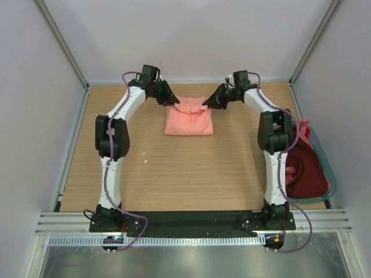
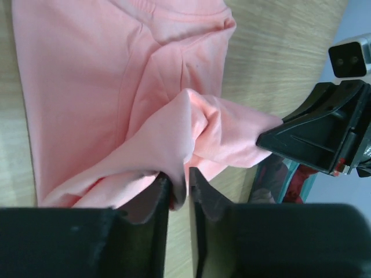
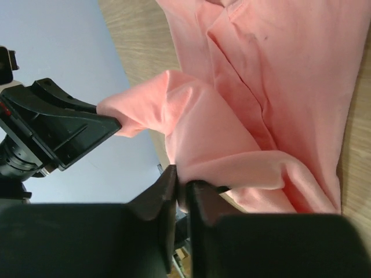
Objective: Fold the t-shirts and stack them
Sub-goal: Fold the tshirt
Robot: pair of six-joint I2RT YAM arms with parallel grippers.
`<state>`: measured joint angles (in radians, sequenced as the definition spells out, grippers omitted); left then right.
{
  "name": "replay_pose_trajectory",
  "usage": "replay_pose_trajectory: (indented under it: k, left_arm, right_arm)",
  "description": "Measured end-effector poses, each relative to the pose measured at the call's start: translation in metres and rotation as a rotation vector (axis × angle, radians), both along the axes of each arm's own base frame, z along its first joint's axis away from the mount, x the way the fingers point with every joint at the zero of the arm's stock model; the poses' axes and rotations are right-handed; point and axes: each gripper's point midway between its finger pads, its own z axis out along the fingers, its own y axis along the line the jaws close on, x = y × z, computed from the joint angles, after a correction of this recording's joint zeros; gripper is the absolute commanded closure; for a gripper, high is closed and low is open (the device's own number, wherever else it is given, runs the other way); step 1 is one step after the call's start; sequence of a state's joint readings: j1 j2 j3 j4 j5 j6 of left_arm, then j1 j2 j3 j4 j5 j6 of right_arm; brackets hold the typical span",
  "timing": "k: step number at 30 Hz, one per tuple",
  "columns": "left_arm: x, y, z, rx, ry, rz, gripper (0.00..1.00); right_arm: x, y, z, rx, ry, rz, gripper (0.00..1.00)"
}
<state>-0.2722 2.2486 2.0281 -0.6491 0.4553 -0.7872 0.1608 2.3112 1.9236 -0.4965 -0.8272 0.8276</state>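
Observation:
A salmon-pink t-shirt (image 1: 188,119) lies partly folded at the far middle of the table. My left gripper (image 1: 173,101) is shut on its far left corner, and the pinched cloth shows in the left wrist view (image 2: 179,124). My right gripper (image 1: 207,104) is shut on its far right corner, seen in the right wrist view (image 3: 232,150). Both hold the far edge lifted a little above the table. A dark maroon t-shirt (image 1: 304,168) lies crumpled in the basket at the right.
The grey-teal plastic basket (image 1: 331,174) stands at the right edge, beside the right arm, with more salmon-pink cloth (image 1: 303,132) at its far end. White walls enclose the wooden table (image 1: 191,174) on three sides.

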Motion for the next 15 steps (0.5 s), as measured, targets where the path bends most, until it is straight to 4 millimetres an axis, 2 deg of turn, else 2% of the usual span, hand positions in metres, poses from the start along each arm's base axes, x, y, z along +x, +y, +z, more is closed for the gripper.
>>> replay_pose_trajectory:
  k: [1, 2, 3, 5, 8, 9, 11, 13, 15]
  left_arm:
    - [0.007, -0.002, 0.000, -0.009, -0.009, 0.006, 0.75]
    - [0.014, -0.004, -0.002, -0.015, -0.014, 0.011, 0.66]
    - [0.021, -0.005, -0.007, -0.014, -0.015, 0.012, 0.61]
    - [0.030, -0.005, -0.019, -0.004, -0.009, 0.020, 0.51]
    - [0.037, 0.002, -0.039, 0.044, 0.011, 0.033, 0.43]
    - [0.035, 0.006, -0.044, 0.066, 0.022, 0.036, 0.41]
    - [0.035, 0.015, -0.047, 0.107, 0.023, 0.043, 0.33]
    - [0.036, 0.026, -0.043, 0.156, -0.006, 0.041, 0.28]
    - [0.032, 0.038, -0.035, 0.209, -0.034, 0.047, 0.27]
  right_arm:
    - [0.004, 0.000, -0.002, 0.003, 0.001, -0.006, 0.71]
    - [0.008, 0.001, -0.006, 0.004, 0.002, -0.008, 0.68]
    - [0.011, 0.001, -0.011, 0.003, 0.004, -0.009, 0.60]
    - [0.019, -0.002, -0.024, -0.008, 0.011, -0.018, 0.54]
    - [0.027, -0.010, -0.041, -0.030, 0.027, -0.032, 0.46]
    - [0.030, -0.012, -0.043, -0.037, 0.028, -0.036, 0.40]
    - [0.036, -0.020, -0.041, -0.055, 0.016, -0.041, 0.37]
    - [0.042, -0.032, -0.030, -0.074, -0.017, -0.046, 0.35]
    - [0.051, -0.047, -0.018, -0.093, -0.067, -0.054, 0.33]
